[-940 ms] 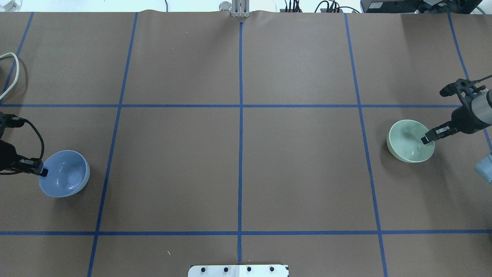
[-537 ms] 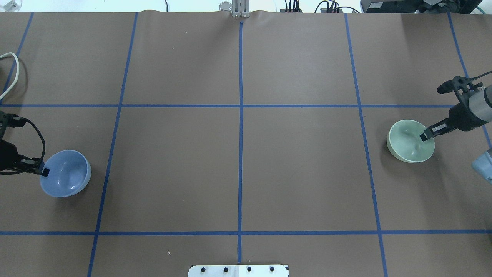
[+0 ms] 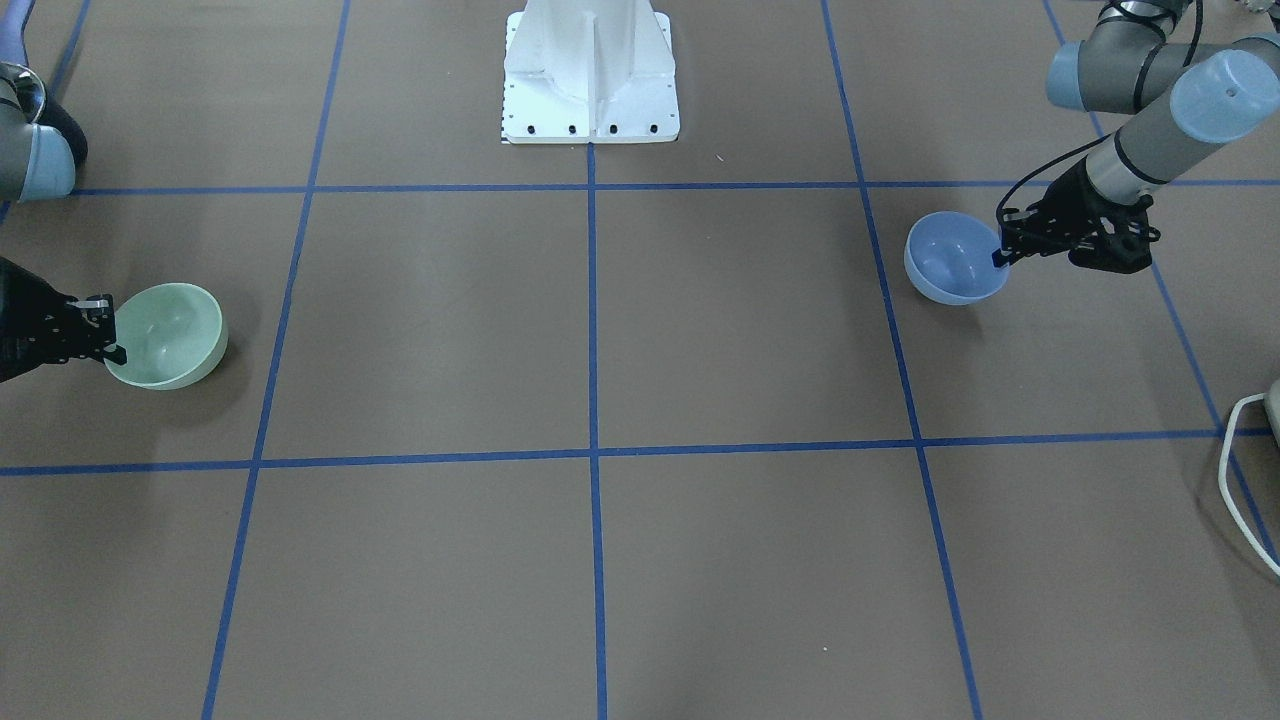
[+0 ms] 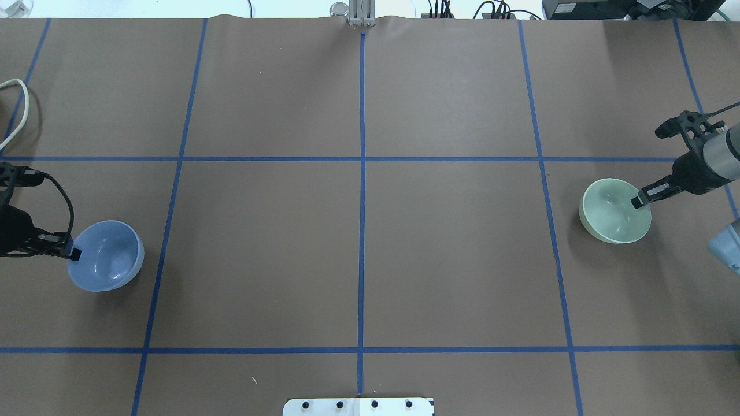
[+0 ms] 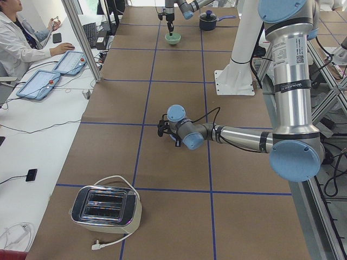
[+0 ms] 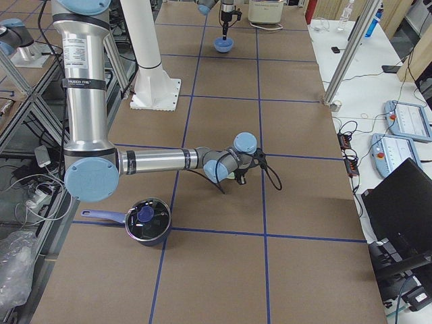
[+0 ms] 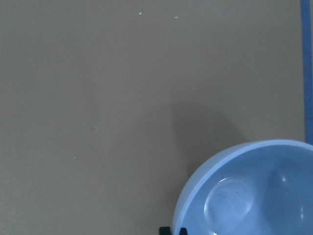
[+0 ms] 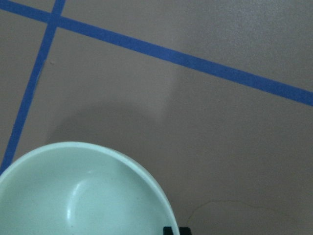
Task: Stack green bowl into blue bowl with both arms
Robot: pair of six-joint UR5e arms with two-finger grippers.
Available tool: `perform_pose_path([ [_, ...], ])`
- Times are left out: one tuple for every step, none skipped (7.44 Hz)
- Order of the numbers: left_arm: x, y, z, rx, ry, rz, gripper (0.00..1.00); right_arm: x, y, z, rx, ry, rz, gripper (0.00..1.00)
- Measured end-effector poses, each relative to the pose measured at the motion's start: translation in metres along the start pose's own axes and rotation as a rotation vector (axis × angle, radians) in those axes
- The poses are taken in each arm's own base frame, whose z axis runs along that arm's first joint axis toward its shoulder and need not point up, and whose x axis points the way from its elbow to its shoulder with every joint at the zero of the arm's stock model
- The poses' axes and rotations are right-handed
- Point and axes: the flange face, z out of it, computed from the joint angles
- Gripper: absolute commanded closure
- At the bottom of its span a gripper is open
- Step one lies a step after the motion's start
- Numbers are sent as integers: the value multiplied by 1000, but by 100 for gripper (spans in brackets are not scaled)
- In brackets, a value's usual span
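The blue bowl (image 4: 107, 257) is at the table's left, tilted, with my left gripper (image 4: 72, 253) shut on its near-left rim. It also shows in the front view (image 3: 950, 262) and the left wrist view (image 7: 249, 191). The green bowl (image 4: 613, 211) is at the table's right, with my right gripper (image 4: 637, 201) shut on its right rim. It also shows in the front view (image 3: 165, 335) and the right wrist view (image 8: 83, 191). Both bowls are far apart, one at each end of the table.
The white pedestal base (image 3: 590, 70) stands at the robot's side of the table. A toaster (image 5: 105, 208) with a white cable (image 4: 14, 110) sits beyond the left arm. A dark pot (image 6: 147, 221) sits beyond the right arm. Blue tape lines grid the brown table.
The blue bowl has moved a little right and up in the overhead view with my left gripper. The green bowl has shifted slightly left and up with my right gripper.
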Motion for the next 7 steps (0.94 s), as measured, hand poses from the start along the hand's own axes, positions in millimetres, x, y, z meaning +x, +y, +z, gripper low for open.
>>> perform_pose_path([
  [17, -9, -3, 5, 21, -23, 100, -3, -7, -6, 10, -3, 0, 100],
  [38, -17, -9, -7, 39, -37, 100, -8, -21, -18, 21, -4, 11, 100],
  [68, -28, -20, -28, 47, -52, 100, -18, -35, -33, 24, -3, 27, 100],
  [107, -42, -32, -42, 43, -76, 100, -35, -49, -48, 18, 1, 44, 100],
  [153, -61, -45, -47, 37, -114, 100, -56, -65, -63, 8, 7, 59, 100],
  [201, -77, -55, -53, 33, -155, 100, -77, -84, -75, -3, 13, 70, 100],
  [245, -84, -58, -62, 22, -181, 100, -98, -103, -85, -11, 18, 77, 100],
])
